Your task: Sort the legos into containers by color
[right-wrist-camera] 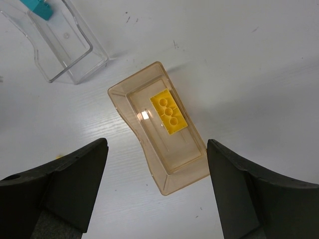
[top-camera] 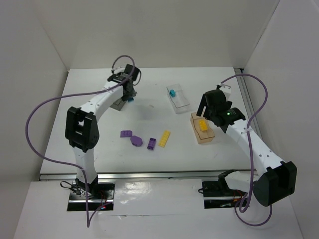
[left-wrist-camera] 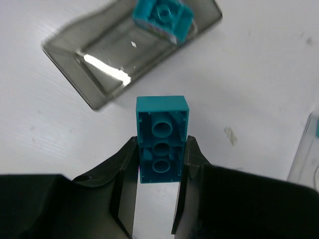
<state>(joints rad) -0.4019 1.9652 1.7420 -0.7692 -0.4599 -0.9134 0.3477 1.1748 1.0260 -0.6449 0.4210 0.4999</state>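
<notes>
Seen from above, the left gripper [top-camera: 128,93] hangs over the far left of the desk [top-camera: 154,79], right at the grey tub [top-camera: 118,103], but the arm hides most of what it holds. The left wrist view makes it clear. The gripper is pinching a teal brick [left-wrist-camera: 162,117] by its long sides, with the hollow underside facing the camera, above bare desk just short of the grey tub. That view also shows a second teal brick [left-wrist-camera: 163,16] at the tub's far end, hollow underside up. I cannot tell whether it lies inside or on the rim.

The right gripper [right-wrist-camera: 157,157] has its fingers spread wide and holds nothing. It hovers over the amber tub [right-wrist-camera: 182,172], where a yellow brick [right-wrist-camera: 169,113] lies flat on the bottom. The right wrist view also catches the clear tub [right-wrist-camera: 75,55] near the amber one, with a third teal brick [right-wrist-camera: 37,7] inside it.

Only the overhead view shows the loose pieces. Three purple pieces [top-camera: 136,140], one of them rounded, and a long yellow brick [top-camera: 164,139] lie in a rough row on the desk between the two arms, well apart from every tub.
</notes>
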